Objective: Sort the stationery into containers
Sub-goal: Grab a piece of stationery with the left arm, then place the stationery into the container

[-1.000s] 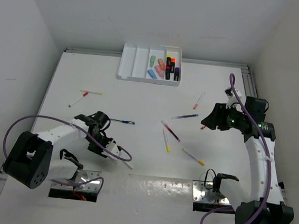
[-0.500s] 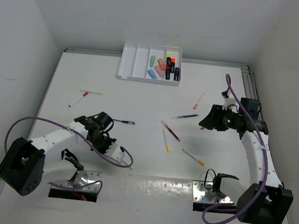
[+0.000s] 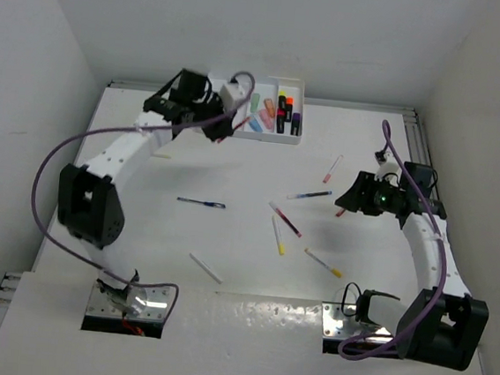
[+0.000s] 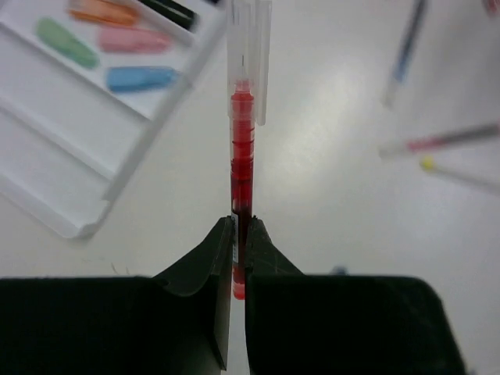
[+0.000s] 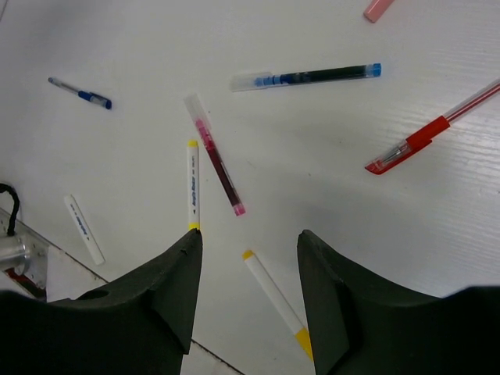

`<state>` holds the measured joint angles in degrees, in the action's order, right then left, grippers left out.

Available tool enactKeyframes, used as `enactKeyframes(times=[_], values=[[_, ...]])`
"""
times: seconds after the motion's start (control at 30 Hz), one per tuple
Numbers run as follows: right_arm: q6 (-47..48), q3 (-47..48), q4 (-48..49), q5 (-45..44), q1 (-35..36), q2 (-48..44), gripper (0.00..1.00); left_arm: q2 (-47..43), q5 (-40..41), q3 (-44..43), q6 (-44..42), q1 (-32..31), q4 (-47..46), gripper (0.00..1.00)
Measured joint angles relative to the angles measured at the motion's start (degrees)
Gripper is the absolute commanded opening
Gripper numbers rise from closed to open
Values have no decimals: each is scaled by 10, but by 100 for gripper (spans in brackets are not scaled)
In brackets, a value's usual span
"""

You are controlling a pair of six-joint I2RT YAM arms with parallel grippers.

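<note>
Red pen (image 4: 241,148) clamped in left fingers (image 4: 205,267) beside 4-compartment tray (image 4: 47,152); right fingers (image 5: 168,289) spread, empty, above loose pens (image 5: 219,168).

Left arm (image 3: 128,147) stretches far back, left fingers (image 4: 201,266) pinched; right arm (image 3: 431,251) bends, right fingers (image 5: 168,277) apart.

White table (image 3: 387,147), plain white walls (image 3: 275,21)

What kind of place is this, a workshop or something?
Probably a robot test cell in a lab: plain white walls box in a white table, two arms are bolted at its edge, and pens lie scattered near a tray.
</note>
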<state>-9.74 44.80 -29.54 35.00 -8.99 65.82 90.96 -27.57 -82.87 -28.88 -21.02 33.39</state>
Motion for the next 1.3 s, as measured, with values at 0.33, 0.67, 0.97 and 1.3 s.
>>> enactKeyframes(times=[0.33,0.67,0.97,1.3], values=[[-17,-13,13,3,-16,3,51,370,183,-426,331,80,-99,0],[-24,-13,12,15,-33,54,50,494,273,-464,350,108,-138,0],[-28,-12,8,27,-36,64,50,514,272,-455,337,125,-140,61],[-30,-10,3,33,-37,12,50,367,134,-317,234,130,-91,52]])
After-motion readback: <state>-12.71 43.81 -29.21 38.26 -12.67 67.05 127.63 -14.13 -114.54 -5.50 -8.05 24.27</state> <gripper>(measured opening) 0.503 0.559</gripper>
